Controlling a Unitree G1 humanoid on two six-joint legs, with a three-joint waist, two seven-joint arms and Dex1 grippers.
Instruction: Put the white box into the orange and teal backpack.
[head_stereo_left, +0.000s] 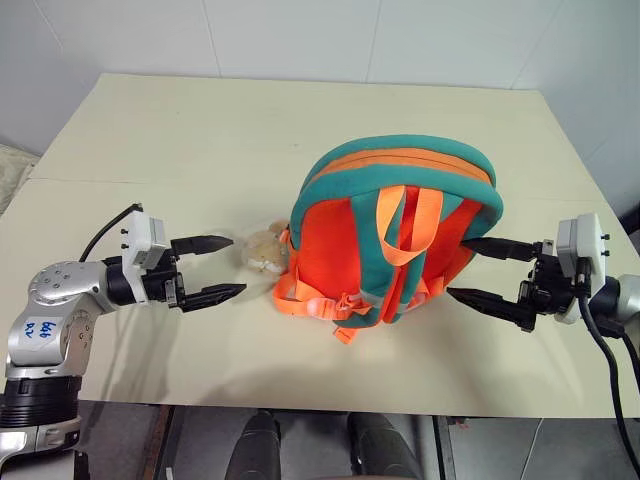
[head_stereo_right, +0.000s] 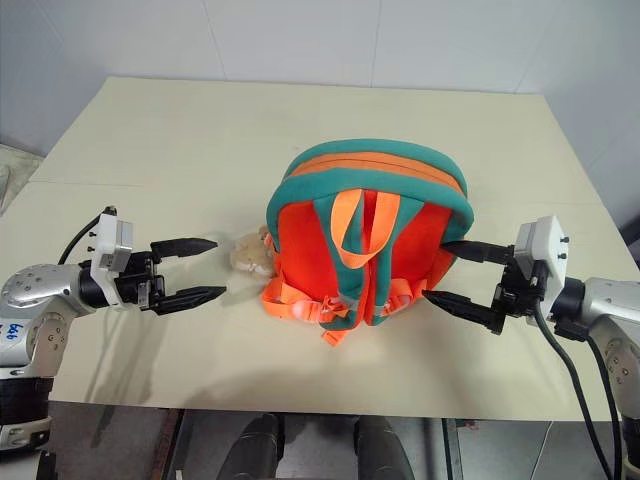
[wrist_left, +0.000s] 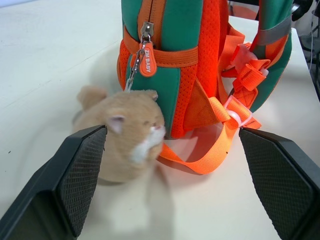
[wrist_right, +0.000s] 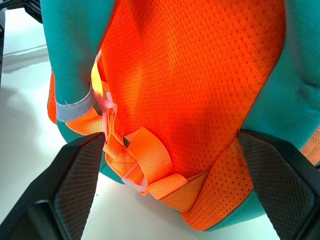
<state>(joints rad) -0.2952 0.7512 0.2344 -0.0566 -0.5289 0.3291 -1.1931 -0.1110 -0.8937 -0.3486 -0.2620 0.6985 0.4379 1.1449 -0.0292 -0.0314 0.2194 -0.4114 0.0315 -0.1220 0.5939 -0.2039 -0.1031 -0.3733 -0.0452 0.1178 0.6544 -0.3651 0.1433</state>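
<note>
Backpack flanked, box nowhere to be seen

Backpack between my arms: the small orange fabric backpack with teal trim (head_stereo_left: 395, 235) stands on the pale worktop (head_stereo_left: 200, 130), mesh back and webbing straps facing me. My right gripper (head_stereo_left: 480, 270) sits just beside its right flank, fingers wide apart, empty, pointing level at it. My left gripper (head_stereo_left: 212, 268), also spread and empty, is further off, aimed at the tan plush toy (head_stereo_left: 264, 248) beside the pack. White box: I cannot see it, possibly already inside.

Orange and teal backpack (head_stereo_left: 395, 235) stands upright mid-table, straps facing the robot.
</note>
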